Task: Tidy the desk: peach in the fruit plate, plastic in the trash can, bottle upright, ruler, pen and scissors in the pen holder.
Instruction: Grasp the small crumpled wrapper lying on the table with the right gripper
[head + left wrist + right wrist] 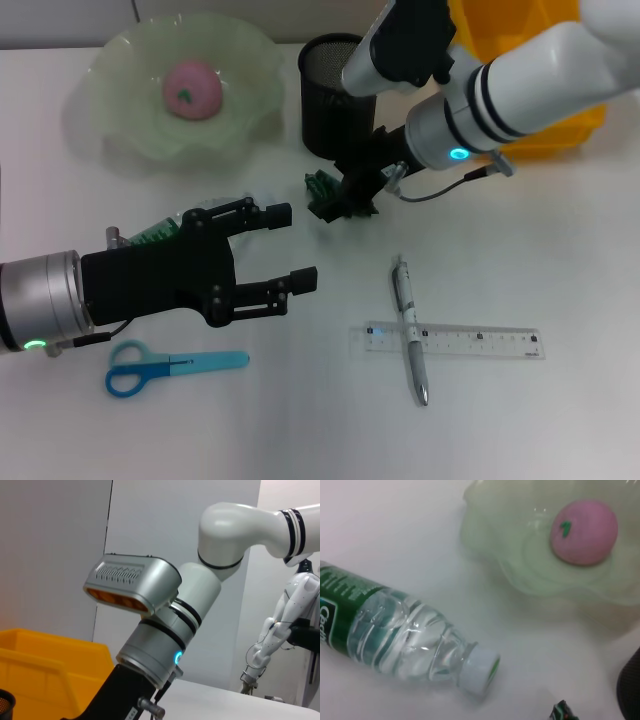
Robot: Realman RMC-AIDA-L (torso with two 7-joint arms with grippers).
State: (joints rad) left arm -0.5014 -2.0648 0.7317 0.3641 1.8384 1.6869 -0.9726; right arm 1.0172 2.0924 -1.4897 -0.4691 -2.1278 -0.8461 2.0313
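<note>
peach [193, 88]: pink, round, in the wavy translucent green fruit plate [120, 120]
bottle [395, 635]: clear ribbed plastic, white cap, lying flat on the surface [560, 250]
left tool [290, 246]: black, fingers apart, over the bottle
right tool [345, 200]: by the mesh pen holder [330, 95], fingers: can't tell
pen [410, 328]: lies across the clear ruler [450, 342]
scissors [170, 366]: blue, flat

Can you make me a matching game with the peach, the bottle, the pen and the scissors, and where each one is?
Things:
1. peach
2. bottle
3. pen
4. scissors

Places or states:
A. lying across the clear ruler
B. on its side on the table
C. in the green fruit plate
D. flat on the table just in front of the left gripper

Pairs: 1-C, 2-B, 3-A, 4-D
</note>
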